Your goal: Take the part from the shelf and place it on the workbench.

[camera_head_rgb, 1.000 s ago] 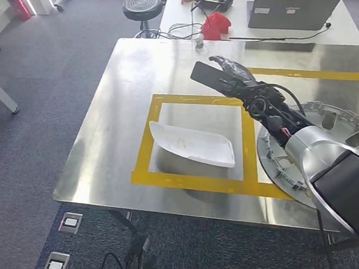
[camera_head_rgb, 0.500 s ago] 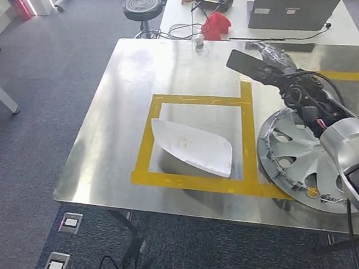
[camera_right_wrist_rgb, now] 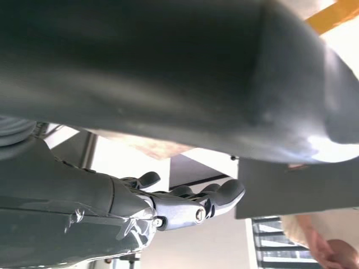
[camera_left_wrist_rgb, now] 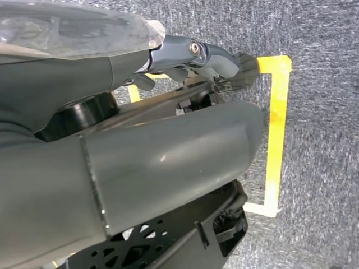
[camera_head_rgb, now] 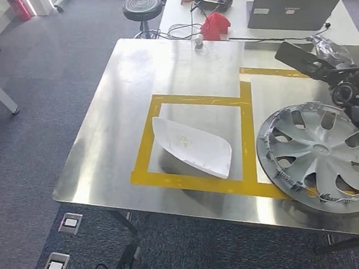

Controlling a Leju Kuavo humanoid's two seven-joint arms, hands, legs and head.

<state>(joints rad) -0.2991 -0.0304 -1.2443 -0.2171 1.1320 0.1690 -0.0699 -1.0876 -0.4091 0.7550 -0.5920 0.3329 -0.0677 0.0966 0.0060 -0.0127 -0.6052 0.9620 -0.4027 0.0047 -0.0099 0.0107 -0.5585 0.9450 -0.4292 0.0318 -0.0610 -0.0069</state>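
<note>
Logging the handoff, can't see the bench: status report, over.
Right hand open, above the far right of the workbench. Left hand empty, over the floor. White part inside the yellow frame; hubcap beside it.

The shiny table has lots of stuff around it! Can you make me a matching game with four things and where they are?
Things:
1. white curved part
2. silver wheel cover
3. red object
4. black round stool

Places:
A. on the white desk behind the workbench, beside the cables
B. on the carpet, left of the white desk
C. inside the left yellow tape square
D. at the right end of the workbench, lying over the yellow tape

Pairs: 1-C, 2-D, 3-A, 4-B
</note>
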